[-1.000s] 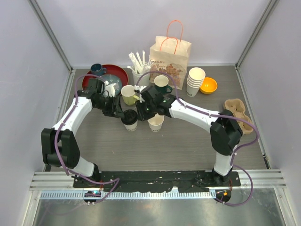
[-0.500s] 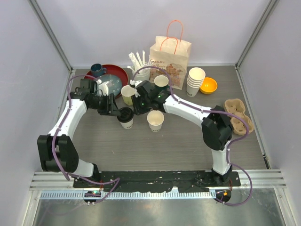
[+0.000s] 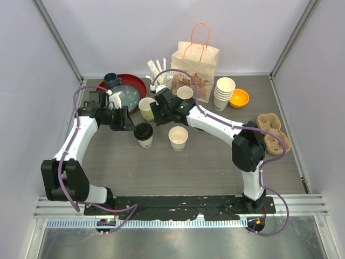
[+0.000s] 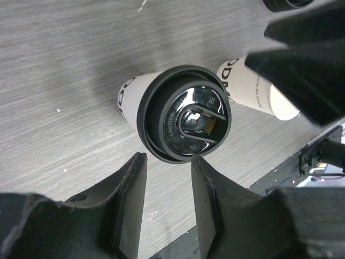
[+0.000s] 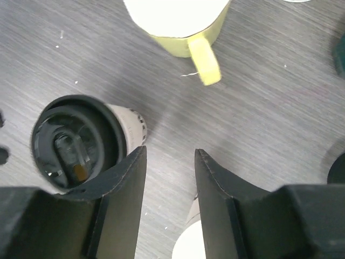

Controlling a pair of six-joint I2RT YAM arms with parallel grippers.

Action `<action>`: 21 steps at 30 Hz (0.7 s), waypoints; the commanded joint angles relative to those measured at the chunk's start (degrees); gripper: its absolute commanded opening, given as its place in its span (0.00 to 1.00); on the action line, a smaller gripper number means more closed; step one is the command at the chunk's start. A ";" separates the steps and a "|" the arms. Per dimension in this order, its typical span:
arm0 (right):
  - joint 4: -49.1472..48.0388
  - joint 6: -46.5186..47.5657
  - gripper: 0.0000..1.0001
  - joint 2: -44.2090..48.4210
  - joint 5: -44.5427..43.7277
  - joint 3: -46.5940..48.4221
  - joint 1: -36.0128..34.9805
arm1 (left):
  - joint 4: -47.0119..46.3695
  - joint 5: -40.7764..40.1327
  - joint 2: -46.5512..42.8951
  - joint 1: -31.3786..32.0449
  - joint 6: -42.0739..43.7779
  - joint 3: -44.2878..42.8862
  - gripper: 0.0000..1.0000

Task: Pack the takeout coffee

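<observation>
Lidded cup: upright on table centre, lidless cup near, yellow mug behind. Left gripper and right gripper: both spread, empty, flanking it. Risk: tipping, from a finger clipping the lid during approach

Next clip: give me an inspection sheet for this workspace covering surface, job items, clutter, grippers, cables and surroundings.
Surface: grey wood-grain table; no spills seen.
Job's things: lidded cup upright near centre; open paper cup upright beside it, apart, no lid on.
Clutter: yellow mug, red tray, paper bag, cup stack, orange bowl, cardboard carrier.
Grippers: left gripper and right gripper both open, holding nothing, close to the lidded cup.
Cables: purple cables looped along both arms.
Surroundings: pale walls; metal frame rails and grey floor in front.
</observation>
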State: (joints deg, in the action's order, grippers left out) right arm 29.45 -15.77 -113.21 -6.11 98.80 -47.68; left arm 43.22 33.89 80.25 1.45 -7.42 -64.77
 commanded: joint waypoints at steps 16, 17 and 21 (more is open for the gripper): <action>-5.02 -14.64 0.46 3.88 0.30 -2.83 -5.67 | -9.74 -5.68 1.40 3.47 -3.48 -2.38 0.38; -5.02 -14.73 0.46 3.26 0.57 -2.74 -5.76 | -9.74 -5.68 1.23 3.56 -3.30 -1.85 0.39; -4.84 -14.73 0.45 2.38 0.48 -2.48 -5.93 | -10.35 -6.11 0.09 3.47 -2.95 -0.18 0.39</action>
State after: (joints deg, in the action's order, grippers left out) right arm 26.76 -29.08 -109.89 -6.35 95.11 -53.25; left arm 35.44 28.42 82.54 4.75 -10.35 -66.30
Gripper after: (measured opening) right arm 0.455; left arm 0.386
